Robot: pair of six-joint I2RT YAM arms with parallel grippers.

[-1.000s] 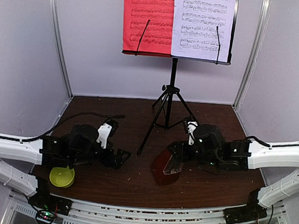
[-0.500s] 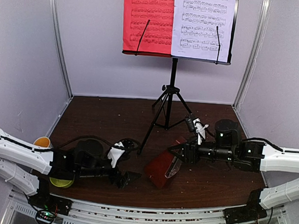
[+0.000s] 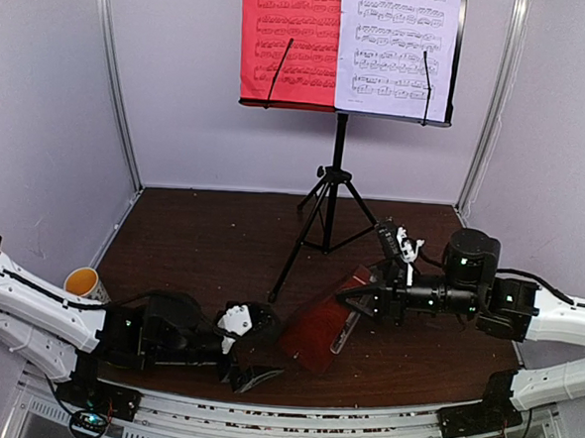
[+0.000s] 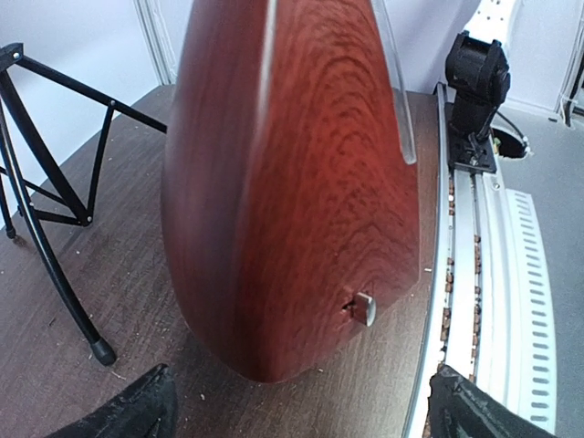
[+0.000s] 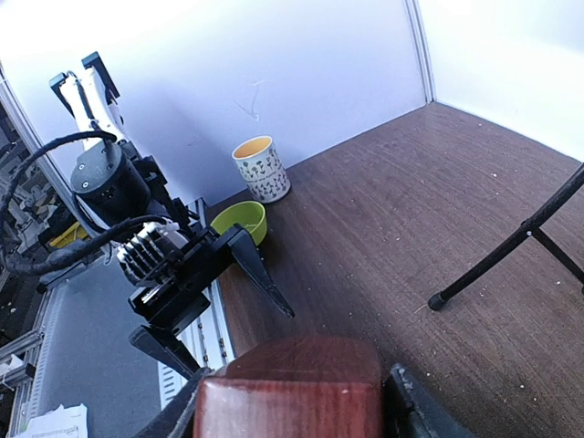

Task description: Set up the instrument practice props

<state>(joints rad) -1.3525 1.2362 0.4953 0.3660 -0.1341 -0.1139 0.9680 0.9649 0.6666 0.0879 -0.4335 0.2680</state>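
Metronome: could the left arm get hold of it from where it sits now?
Probably yes. The left tool is wide open right at the wide end of the metronome, with nothing between them. The right tool grips only the narrow top, so the wide end is free.

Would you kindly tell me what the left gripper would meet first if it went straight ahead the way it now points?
Most likely the small dark-wood pyramid metronome, held tilted by the right gripper; it sits squarely ahead of the open left gripper. The exact gap is unclear.

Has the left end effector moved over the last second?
Yes. The left end effector has pulled away from the music stand's front foot, toward the table's near edge and slightly right.
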